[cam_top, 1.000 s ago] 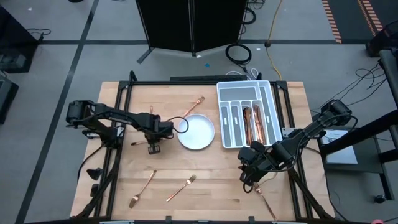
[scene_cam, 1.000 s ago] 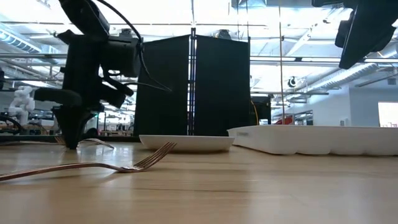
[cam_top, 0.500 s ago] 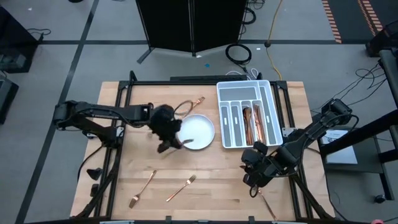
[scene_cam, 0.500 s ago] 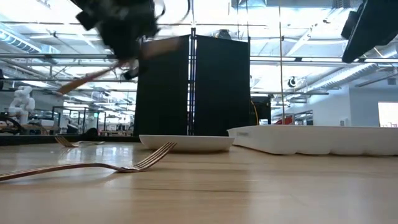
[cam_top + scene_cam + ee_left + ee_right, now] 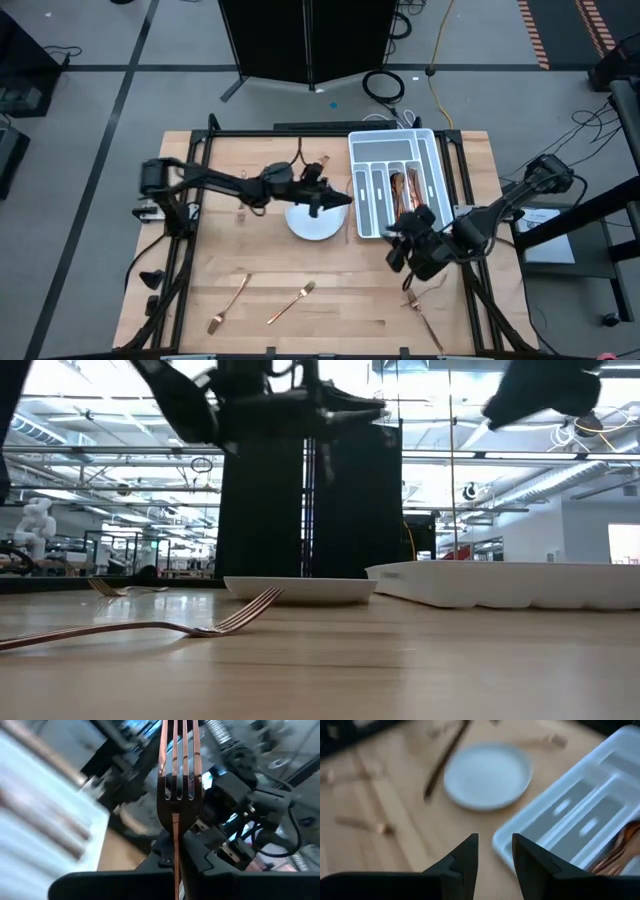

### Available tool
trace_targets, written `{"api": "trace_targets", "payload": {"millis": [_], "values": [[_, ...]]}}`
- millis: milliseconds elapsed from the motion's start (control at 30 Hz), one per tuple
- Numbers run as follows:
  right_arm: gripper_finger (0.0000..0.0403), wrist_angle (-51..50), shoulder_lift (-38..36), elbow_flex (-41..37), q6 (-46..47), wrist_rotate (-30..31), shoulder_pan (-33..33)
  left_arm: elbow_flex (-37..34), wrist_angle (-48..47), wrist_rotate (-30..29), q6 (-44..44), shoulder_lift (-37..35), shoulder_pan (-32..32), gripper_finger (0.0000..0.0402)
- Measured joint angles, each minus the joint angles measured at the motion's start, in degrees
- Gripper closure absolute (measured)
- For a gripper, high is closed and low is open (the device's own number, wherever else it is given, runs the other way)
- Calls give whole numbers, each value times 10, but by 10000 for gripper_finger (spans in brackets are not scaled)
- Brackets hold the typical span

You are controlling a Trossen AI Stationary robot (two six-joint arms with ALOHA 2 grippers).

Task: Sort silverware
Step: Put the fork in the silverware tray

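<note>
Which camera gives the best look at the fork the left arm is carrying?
The left wrist view: the fork fills it, tines clear, shaft pinched in the left gripper. The high view shows that gripper over the plate, the fork hard to make out. The low view shows only the blurred arm. The right wrist view shows a blurred dark streak.

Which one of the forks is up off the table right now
The fork clamped in the left gripper, held in the air above the white plate. The other forks lie flat on the table.

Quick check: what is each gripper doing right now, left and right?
Left gripper: shut on a fork, above the plate.
Right gripper: open, empty, beside the tray.
</note>
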Motion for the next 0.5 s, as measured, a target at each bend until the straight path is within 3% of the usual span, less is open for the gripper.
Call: {"api": "trace_targets", "payload": {"millis": [133, 267, 500], "values": [[293, 27, -53, 0, -50, 24, -30, 47, 111, 50, -1, 79, 6, 400], [293, 81, -91, 1, -142, -27, -85, 116, 134, 58, -1, 148, 18, 400], [293, 89, -109, 1, -189, -124, -196, 222, 135, 95, -38, 233, 43, 400]]}}
